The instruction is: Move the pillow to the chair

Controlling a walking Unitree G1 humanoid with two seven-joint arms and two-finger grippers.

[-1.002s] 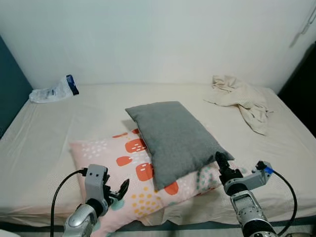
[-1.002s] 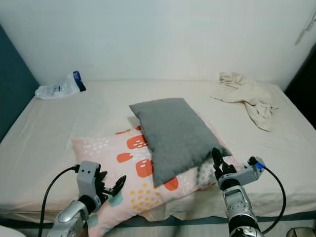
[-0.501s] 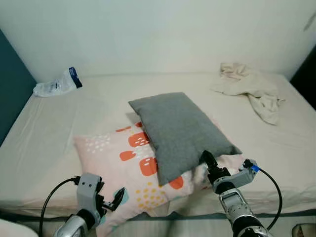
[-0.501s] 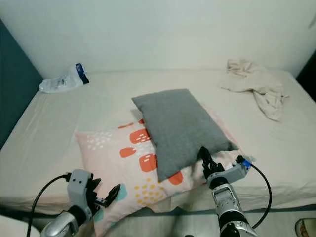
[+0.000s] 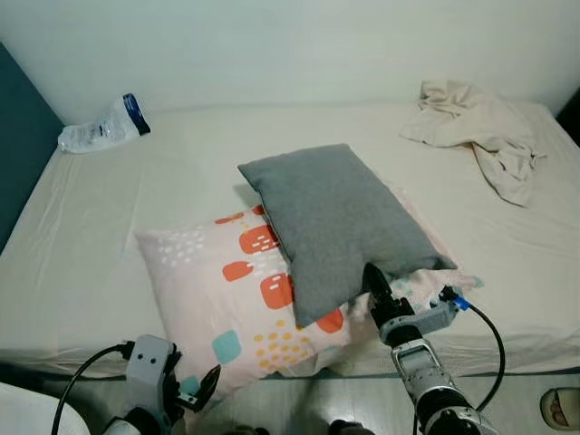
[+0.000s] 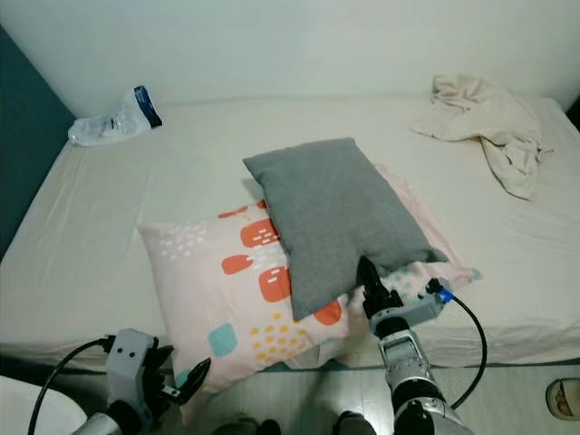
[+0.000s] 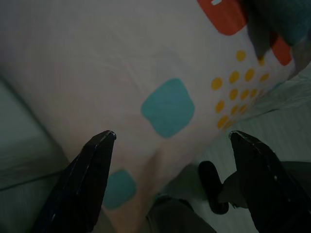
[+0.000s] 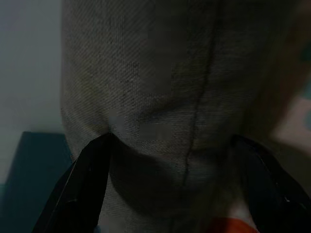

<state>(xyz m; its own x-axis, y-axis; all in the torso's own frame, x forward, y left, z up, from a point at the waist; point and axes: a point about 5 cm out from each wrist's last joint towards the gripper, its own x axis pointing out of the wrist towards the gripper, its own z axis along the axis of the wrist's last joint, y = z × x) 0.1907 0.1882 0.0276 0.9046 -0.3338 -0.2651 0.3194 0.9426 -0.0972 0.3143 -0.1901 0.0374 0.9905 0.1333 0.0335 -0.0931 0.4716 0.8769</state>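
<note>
A grey pillow (image 5: 335, 217) lies tilted on top of a pink pillow (image 5: 217, 290) patterned with red, teal and yellow, near the bed's front edge. My right gripper (image 5: 375, 283) is at the grey pillow's near edge. It is open, and in the right wrist view the grey fabric (image 8: 160, 87) bulges between the two fingers (image 8: 95, 174). My left gripper (image 5: 198, 390) is open, low at the bed's front edge, just over the patterned pillow's overhanging corner. The left wrist view faces that pillow's teal square (image 7: 167, 107).
The cream-sheeted bed (image 5: 109, 227) spans the view. A plastic bag (image 5: 100, 134) lies at its back left and a crumpled beige cloth (image 5: 480, 136) at its back right. A teal wall (image 5: 14, 154) is on the left, with a shoe (image 5: 560, 420) on the floor at front right.
The camera has shifted and now looks more steeply down, showing the bed's front edge. My right gripper has closed in on the grey pillow's near edge. My left gripper sits lower, over the patterned pillow.
</note>
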